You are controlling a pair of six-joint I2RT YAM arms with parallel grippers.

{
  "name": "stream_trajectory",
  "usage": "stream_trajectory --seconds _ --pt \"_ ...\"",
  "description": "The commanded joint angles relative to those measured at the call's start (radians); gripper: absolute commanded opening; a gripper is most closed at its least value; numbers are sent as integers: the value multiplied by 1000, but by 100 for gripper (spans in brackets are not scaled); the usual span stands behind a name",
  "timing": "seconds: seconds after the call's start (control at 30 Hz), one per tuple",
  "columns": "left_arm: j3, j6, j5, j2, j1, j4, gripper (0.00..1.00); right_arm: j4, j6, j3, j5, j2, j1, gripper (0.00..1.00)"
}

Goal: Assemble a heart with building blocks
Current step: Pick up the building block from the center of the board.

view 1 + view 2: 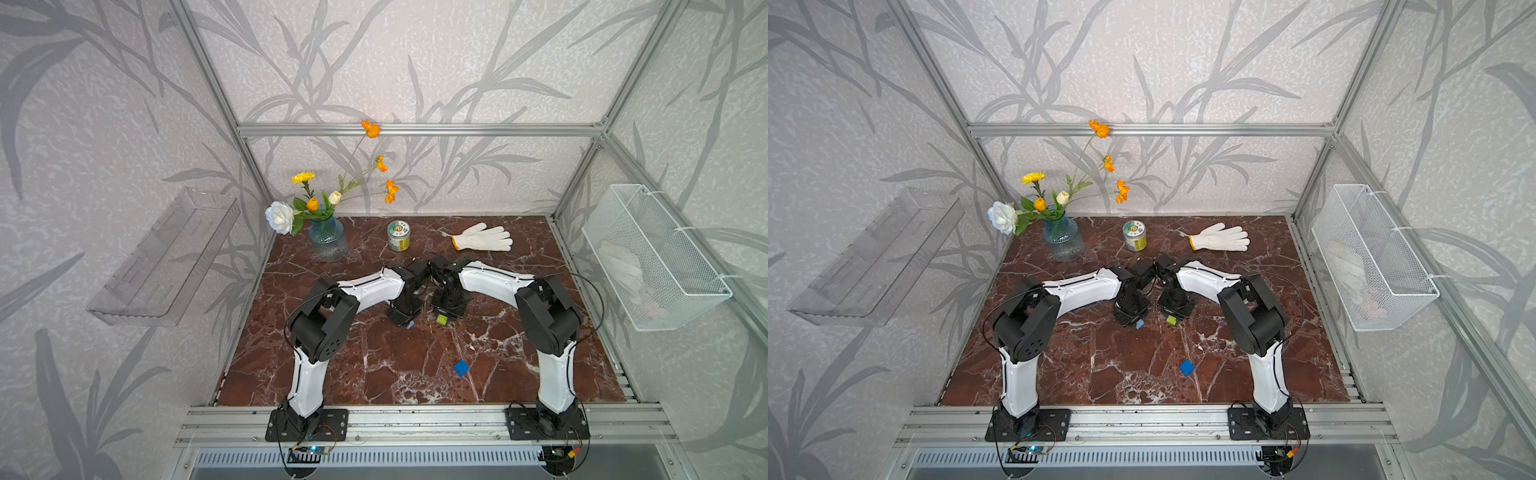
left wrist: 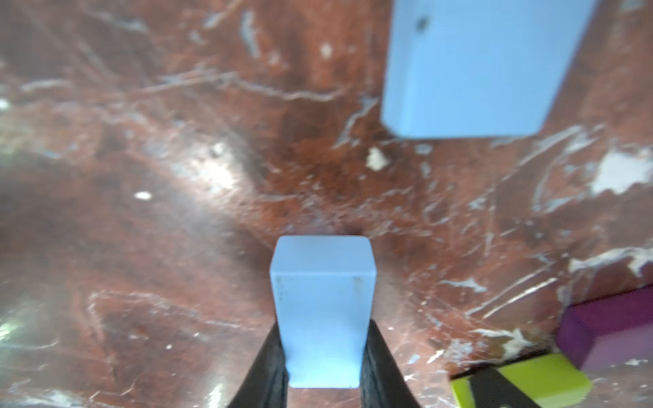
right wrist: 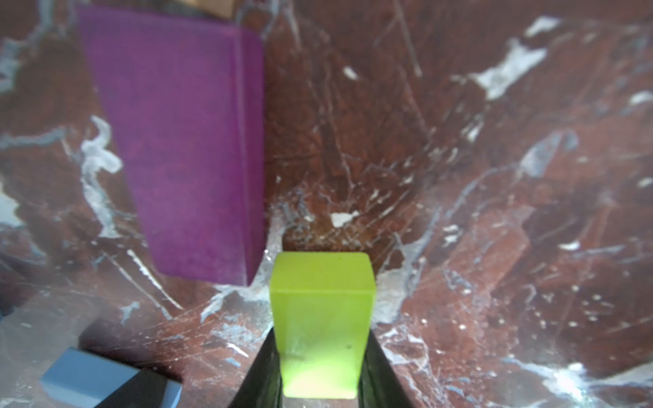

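Left claw (image 2: 323,353) grips light blue block (image 2: 321,300), right claw (image 3: 321,353) lime block (image 3: 321,311); purple block (image 3: 183,141) beside; tin (image 1: 399,235) beyond.

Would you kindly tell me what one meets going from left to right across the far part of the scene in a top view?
Clear wall shelf → blue glass vase of flowers → round tin → white glove → white wire basket.
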Motion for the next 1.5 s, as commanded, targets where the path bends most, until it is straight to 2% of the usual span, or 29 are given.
stream_trajectory --seconds 0.0,0.33,0.8,1.27,1.47 --pt "17 34 -13 50 14 -12 21 -25 5 23 -11 17 5 0" --pt "78 61 1 97 28 -26 21 -41 14 29 -28 6 5 0" --pt "173 78 10 158 38 -62 21 -68 26 -91 -6 -143 -31 0" --pt "199 82 -22 158 51 -128 21 -56 30 -121 -6 -163 -53 0" --pt "254 85 -46 164 60 -174 21 -55 29 -118 -5 -159 -56 0"
